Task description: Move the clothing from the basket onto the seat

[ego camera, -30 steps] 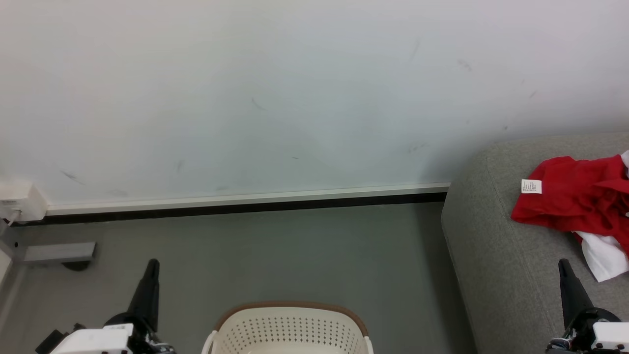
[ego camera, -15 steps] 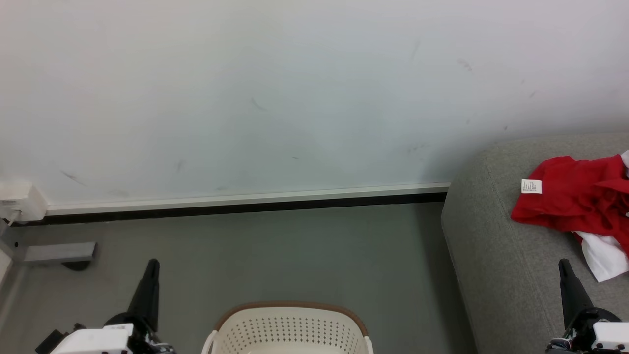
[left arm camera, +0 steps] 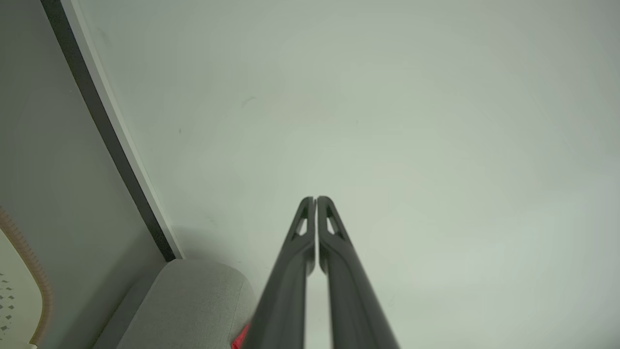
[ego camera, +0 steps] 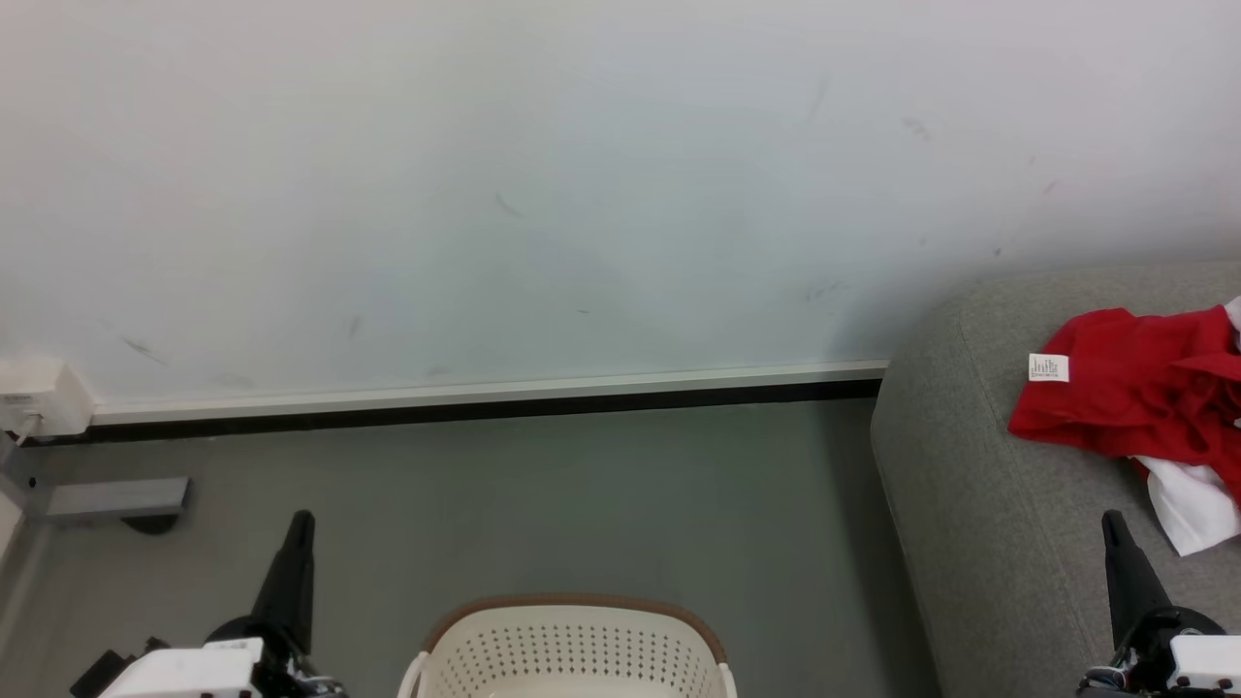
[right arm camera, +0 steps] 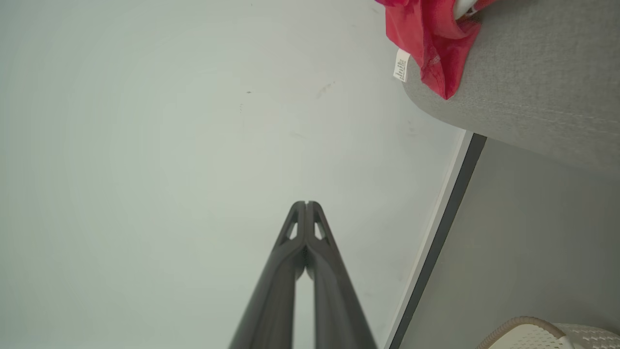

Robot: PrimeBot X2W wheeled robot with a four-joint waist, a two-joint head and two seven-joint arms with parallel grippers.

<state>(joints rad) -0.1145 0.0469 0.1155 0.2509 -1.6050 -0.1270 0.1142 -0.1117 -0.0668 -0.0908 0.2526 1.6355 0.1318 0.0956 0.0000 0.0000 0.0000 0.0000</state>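
Note:
The red clothing with white panels and a small white label lies crumpled on the light grey seat at the right. The cream basket with its brown rim stands on the floor at the bottom centre; its inside is cut off by the frame. My left gripper points up at the lower left, shut and holding nothing. My right gripper is shut too, over the seat's front, just below the garment. The right wrist view shows the clothing on the seat's corner, and the shut fingertips.
A pale wall with a white and black skirting runs behind the grey floor. A white socket box and a grey bracket sit at the far left. Open floor lies between basket and wall.

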